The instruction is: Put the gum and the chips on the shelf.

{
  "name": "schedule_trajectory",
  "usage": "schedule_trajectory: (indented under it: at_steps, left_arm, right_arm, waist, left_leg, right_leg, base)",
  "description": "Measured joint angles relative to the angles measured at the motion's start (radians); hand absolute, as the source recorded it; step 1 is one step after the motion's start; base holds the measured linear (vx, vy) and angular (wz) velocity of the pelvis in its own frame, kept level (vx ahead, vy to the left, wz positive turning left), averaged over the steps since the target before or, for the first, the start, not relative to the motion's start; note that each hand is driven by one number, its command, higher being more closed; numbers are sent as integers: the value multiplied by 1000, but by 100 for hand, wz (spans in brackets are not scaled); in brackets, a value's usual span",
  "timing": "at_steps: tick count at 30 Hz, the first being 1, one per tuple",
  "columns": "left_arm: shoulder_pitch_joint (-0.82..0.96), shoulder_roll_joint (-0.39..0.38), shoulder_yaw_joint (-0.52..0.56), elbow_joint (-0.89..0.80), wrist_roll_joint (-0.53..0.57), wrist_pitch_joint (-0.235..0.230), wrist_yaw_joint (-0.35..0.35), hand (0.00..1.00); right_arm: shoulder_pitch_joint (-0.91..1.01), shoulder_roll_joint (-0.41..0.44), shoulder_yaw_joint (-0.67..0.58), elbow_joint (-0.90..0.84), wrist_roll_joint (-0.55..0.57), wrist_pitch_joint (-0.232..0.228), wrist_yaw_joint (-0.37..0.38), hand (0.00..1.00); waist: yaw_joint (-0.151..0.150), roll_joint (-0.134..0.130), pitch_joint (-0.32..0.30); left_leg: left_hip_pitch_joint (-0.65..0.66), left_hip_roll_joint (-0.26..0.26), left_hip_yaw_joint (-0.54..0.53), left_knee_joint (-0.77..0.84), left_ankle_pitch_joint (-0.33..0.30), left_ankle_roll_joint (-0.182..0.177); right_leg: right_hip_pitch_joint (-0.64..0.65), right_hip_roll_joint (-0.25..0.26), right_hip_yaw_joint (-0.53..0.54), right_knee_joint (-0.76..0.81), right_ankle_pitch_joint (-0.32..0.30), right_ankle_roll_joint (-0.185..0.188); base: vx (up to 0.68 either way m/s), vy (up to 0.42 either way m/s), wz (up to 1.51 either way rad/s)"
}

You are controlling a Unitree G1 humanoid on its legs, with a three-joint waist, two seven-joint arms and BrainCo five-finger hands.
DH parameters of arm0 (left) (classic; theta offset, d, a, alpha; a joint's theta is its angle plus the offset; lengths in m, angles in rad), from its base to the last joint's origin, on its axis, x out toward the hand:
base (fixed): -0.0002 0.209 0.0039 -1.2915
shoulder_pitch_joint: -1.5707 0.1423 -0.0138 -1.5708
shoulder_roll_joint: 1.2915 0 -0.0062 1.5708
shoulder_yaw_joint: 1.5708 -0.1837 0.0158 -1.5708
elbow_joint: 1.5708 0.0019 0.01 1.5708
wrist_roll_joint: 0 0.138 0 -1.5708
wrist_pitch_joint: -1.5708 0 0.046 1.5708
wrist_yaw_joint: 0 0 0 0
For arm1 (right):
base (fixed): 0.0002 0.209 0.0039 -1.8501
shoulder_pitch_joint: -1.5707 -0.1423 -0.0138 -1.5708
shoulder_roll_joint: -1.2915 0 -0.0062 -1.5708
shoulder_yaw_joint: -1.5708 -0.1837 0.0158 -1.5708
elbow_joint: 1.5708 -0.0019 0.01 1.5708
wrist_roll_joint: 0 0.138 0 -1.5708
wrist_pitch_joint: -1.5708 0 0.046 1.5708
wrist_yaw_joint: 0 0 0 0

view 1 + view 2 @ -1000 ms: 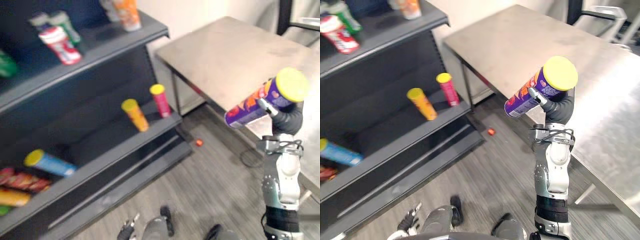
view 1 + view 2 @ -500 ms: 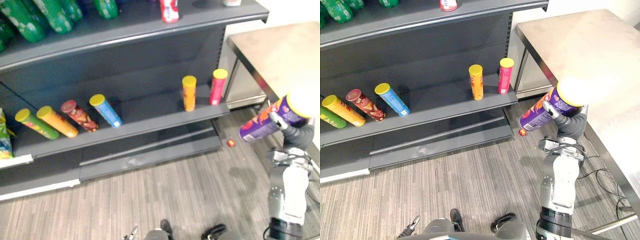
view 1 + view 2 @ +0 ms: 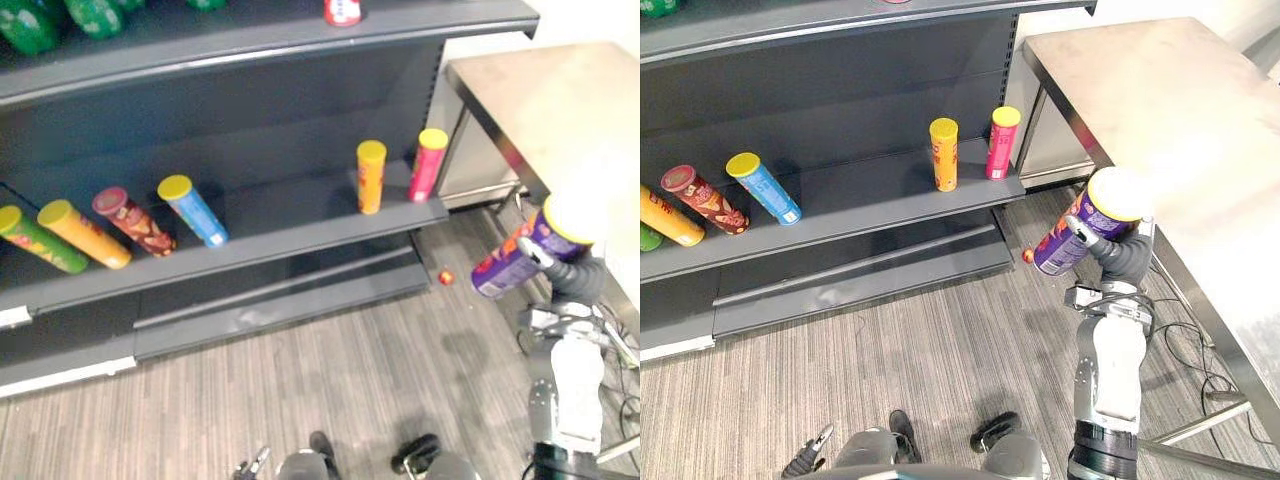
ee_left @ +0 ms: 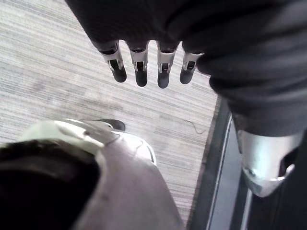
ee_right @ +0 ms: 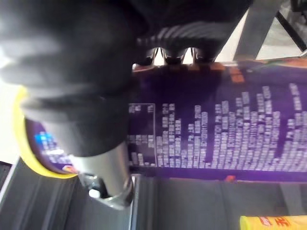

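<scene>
Fingers of right hand (image 3: 1124, 256) wrap purple chips can (image 3: 1053, 252); left hand (image 4: 140, 72) seemingly hangs relaxed.

purple chips can (image 3: 1058, 247), yellow lid (image 3: 1118, 193), dark grey shelf (image 3: 872, 213), grey striped floor (image 3: 940, 360)

Steel table (image 3: 1160, 90), small orange object (image 3: 446, 276) on grey floor (image 3: 300, 380), green bottles (image 3: 30, 25)

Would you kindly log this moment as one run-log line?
right hand: shut on purple chips can with yellow lid | left hand: open, idle | dark grey shelf: can not yet placed
</scene>
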State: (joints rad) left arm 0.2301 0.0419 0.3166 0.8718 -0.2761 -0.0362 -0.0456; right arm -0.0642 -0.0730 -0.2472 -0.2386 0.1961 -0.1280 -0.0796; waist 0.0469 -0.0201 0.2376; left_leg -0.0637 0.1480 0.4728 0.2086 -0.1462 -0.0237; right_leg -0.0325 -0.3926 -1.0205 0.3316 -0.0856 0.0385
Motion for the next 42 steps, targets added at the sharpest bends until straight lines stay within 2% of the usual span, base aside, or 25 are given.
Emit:
schedule_trajectory:
  at_steps: [2,4,6,7,8,9,10,12,15,17,18,19,20,22,24,27,32,36,39,42]
  left_arm:
    - [0,0,-6,-22,-31,-1,-1,0]
    - [1,1,-13,-31,-35,-1,-1,0]
    - [1,6,-18,-33,-35,-3,0,0]
    - [3,7,-21,-32,-35,-5,1,0]
    - [6,11,-36,-33,-35,-6,3,0]
    - [8,20,-49,-28,-36,-6,4,0]
    - [8,27,-55,-15,-36,-7,6,0]
    - [11,38,-51,26,-36,-6,19,0]
    - [10,40,-46,46,-36,-5,23,0]
    - [0,40,-45,46,-36,-6,22,0]
    - [0,40,-45,46,-36,-6,21,0]
    - [1,42,-43,47,-36,-6,21,0]
    - [-3,33,-36,56,-37,-6,21,0]
    - [2,7,-26,58,-39,-7,20,0]
    - [1,2,-11,66,-60,-6,20,0]
    - [0,-1,-2,67,-65,-6,19,0]
    - [-1,-4,5,68,-44,-6,20,0]
    - [-2,-4,4,85,-9,-7,24,0]
    - [-13,-1,-3,85,40,-9,41,0]
    - [-45,12,-55,80,67,-11,65,0]
  right_arm:
    - [-2,-6,39,13,0,1,4,100]
    - [-2,-9,76,17,-2,4,16,100]
    - [-2,-10,100,17,-6,6,26,100]
    - [-2,-12,107,18,-31,11,32,100]
    - [0,-19,114,19,-42,13,41,100]
    - [8,-22,123,19,-41,14,48,100]
    - [10,-23,136,18,-41,14,53,100]
    - [8,-22,159,15,-40,13,69,100]
    - [9,-19,173,15,-38,13,79,100]
    - [9,-17,175,15,-37,13,86,100]
    - [10,-15,175,15,-36,13,86,100]
    - [11,0,174,12,-29,13,87,100]
    - [9,3,174,10,-20,13,87,100]
    - [10,4,175,3,-6,12,89,100]
    - [20,5,167,-7,23,12,90,100]
    - [48,14,128,-24,50,-4,87,100]
    - [53,17,138,-24,48,-11,89,100]
    - [68,42,153,-23,39,-11,85,100]
    - [65,44,195,-13,-7,-11,75,100]
    - [6,40,219,86,-72,-7,47,100]
  waist:
    - [17,-4,3]
    - [25,-6,5]
    - [25,-10,7]
    - [15,-8,7]
    - [7,-3,8]
    - [-4,5,14]
    - [-5,-1,11]
    - [-4,-13,7]
    - [-5,-13,7]
    - [-6,-16,8]
    - [-6,-20,8]
    - [-6,-36,10]
    - [-5,-17,14]
    - [-6,12,11]
    - [-19,16,11]
    - [-26,16,10]
    - [-31,20,8]
    - [-26,24,3]
    - [-27,24,2]
    - [-31,26,3]
  left_leg:
    - [-23,23,-21,71,-40,2]
    - [-23,20,-49,108,-75,8]
    - [-20,-6,-90,127,-99,23]
    - [-18,-37,-137,127,-106,42]
    - [-11,-52,-182,125,-107,53]
    - [-5,-58,-235,119,-107,62]
    - [2,-67,-271,104,-105,76]
    - [28,-96,-322,75,-88,73]
    - [45,-115,-388,75,-89,68]
    - [50,-123,-458,88,-100,42]
    - [50,-125,-470,101,-107,30]
    - [52,-134,-490,129,-126,-1]
    - [50,-113,-511,151,-138,-22]
    - [48,-64,-519,123,-134,-47]
    - [48,-30,-544,70,-111,-83]
    - [55,5,-531,-36,-24,-106]
    - [76,23,-421,-141,39,-103]
    - [91,10,-371,-174,51,-95]
    - [85,-3,-343,-182,58,-88]
    - [72,-16,-344,-207,81,-81]
  right_leg:
    - [12,3,-1,9,0,1]
    - [34,-34,-2,70,0,1]
    - [39,-93,37,171,12,-9]
    - [11,-122,157,248,56,-78]
    - [-40,-119,311,309,109,-129]
    - [-94,-58,555,329,66,-59]
    - [-110,2,679,311,13,-12]
    - [-122,78,791,219,-34,1]
    - [-142,133,856,109,-32,9]
    - [-156,170,933,21,-3,53]
    - [-152,174,950,-3,12,75]
    - [-136,169,951,-44,63,98]
    - [-108,183,921,-49,23,107]
    - [-87,223,882,-77,14,90]
    - [-80,248,835,-91,4,71]
    - [-43,272,758,-171,23,38]
    - [-27,286,740,-242,62,28]
    - [-13,287,777,-321,119,37]
    - [-14,284,804,-368,160,41]
    - [-37,274,804,-368,171,43]
  base:
    - [56,81,15]
    - [39,124,43]
    - [38,170,71]
    - [38,170,97]
    - [104,177,137]
    - [137,112,129]
    - [157,61,117]
    - [173,14,104]
    - [190,-57,89]
    - [238,-182,97]
    - [181,-232,92]
    - [174,-294,77]
    - [174,-303,62]
    - [131,-271,38]
    - [84,-242,48]
    - [60,-197,55]
    - [-15,-40,14]
    - [-59,46,-27]
    - [-66,35,-25]
    - [-74,10,2]
